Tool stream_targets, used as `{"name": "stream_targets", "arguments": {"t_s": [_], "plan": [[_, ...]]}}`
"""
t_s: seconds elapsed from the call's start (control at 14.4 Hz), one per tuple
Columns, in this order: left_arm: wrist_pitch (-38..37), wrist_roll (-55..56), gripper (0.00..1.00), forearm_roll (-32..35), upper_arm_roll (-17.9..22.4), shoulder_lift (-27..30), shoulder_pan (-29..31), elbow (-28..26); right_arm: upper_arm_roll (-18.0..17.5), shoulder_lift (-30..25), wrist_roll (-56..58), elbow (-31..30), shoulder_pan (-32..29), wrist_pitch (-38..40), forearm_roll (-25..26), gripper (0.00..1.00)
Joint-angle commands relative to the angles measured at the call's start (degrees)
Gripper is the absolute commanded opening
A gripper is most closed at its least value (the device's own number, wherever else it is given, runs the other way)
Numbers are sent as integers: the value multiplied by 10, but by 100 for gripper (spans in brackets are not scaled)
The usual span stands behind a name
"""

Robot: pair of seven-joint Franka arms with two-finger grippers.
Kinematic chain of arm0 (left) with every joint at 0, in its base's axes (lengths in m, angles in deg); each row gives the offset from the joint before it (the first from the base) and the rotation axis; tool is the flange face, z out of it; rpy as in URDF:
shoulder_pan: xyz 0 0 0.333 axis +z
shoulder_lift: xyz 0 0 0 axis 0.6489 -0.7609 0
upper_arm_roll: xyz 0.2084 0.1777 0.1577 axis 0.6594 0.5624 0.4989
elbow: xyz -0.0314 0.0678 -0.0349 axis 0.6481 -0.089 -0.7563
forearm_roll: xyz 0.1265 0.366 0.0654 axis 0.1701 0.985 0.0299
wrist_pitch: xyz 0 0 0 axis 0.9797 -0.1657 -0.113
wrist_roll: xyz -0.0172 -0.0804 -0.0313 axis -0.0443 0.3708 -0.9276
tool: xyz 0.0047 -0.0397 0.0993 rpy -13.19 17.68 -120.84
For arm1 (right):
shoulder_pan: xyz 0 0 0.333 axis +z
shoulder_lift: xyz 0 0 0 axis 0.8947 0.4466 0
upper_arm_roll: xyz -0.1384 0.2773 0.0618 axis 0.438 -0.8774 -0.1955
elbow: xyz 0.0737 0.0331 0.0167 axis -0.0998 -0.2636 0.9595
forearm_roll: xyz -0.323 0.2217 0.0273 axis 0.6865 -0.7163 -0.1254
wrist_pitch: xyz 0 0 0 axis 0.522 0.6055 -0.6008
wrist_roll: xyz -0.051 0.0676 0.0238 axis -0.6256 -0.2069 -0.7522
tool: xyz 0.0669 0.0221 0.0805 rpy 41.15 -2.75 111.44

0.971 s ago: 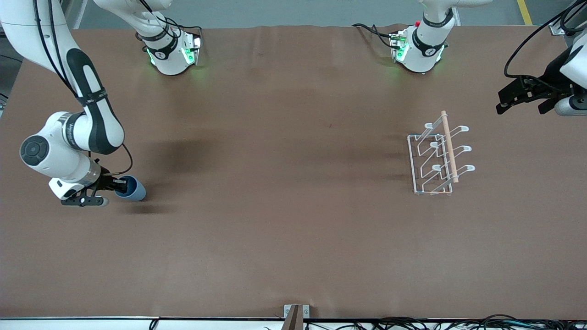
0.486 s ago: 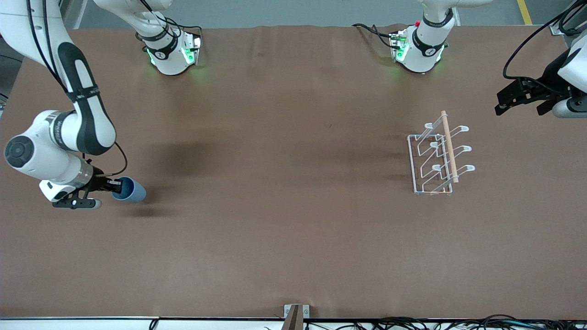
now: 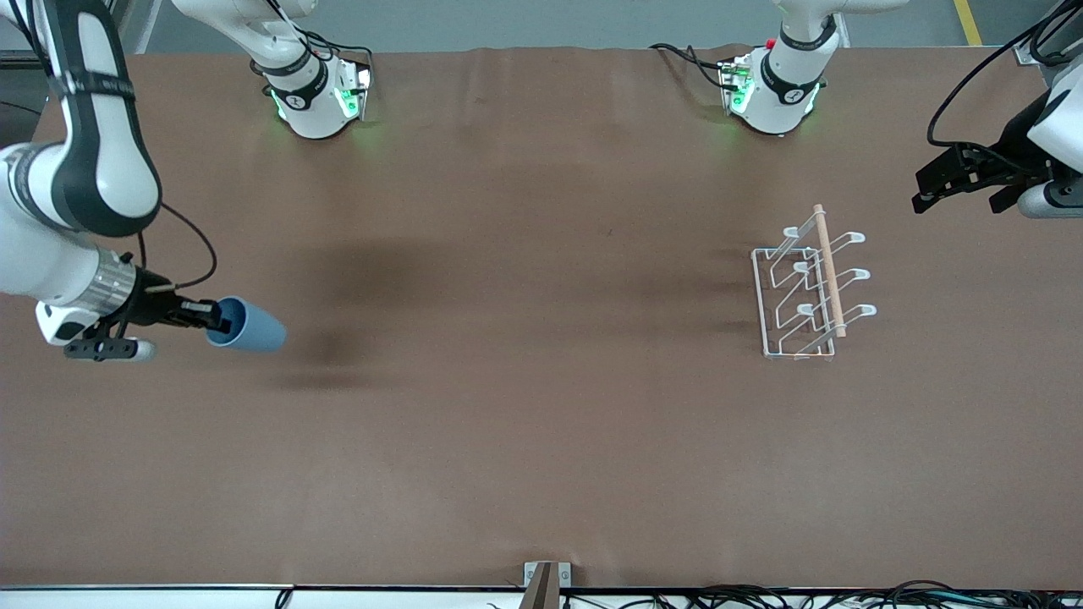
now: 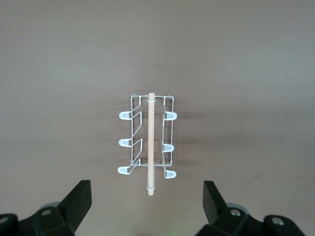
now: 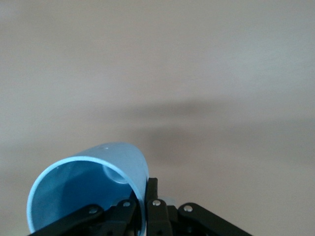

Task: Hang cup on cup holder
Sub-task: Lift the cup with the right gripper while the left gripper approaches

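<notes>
The light-blue cup (image 3: 250,326) hangs roughly upright in the air, held by its rim in my right gripper (image 3: 213,319), which is shut on it above the table at the right arm's end. In the right wrist view the cup (image 5: 88,189) shows its open mouth, with one finger inside the rim and one outside. The white wire cup holder (image 3: 810,285) with its wooden rod stands toward the left arm's end. My left gripper (image 3: 931,184) is open and empty in the air, off to the side of the holder, which shows in the left wrist view (image 4: 147,147).
The two arm bases (image 3: 317,93) stand along the table's edge farthest from the front camera. Cables (image 3: 761,596) and a small bracket (image 3: 546,579) lie at the edge nearest it.
My right gripper has lifted the cup off the table and tilted it a little. The left arm has barely moved.
</notes>
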Motion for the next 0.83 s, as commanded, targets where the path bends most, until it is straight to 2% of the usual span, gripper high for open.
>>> {"name": "stream_targets", "arguments": {"t_s": [0.0, 0.07, 0.28, 0.42, 0.62, 0.76], "plan": [[-1, -3, 100, 9, -1, -5, 3, 10, 0, -34, 3, -20, 39, 42, -59, 0], [-1, -6, 100, 10, -1, -5, 3, 10, -1, -36, 0, -22, 59, 46, -76, 0], [-1, -37, 100, 9, -2, -11, -2, 22, -1, -35, 2, -36, 96, 77, -198, 0], [-1, -133, 100, 5, -3, -12, -9, 24, -1, -34, -1, -41, 125, 82, -258, 0], [0, -232, 99, -2, -18, -23, -16, 38, -1, -10, 0, -53, 166, 80, -382, 0], [1, -357, 99, -13, -32, -31, -28, 40, -1, 3, 0, -53, 205, 78, -453, 0]]}}
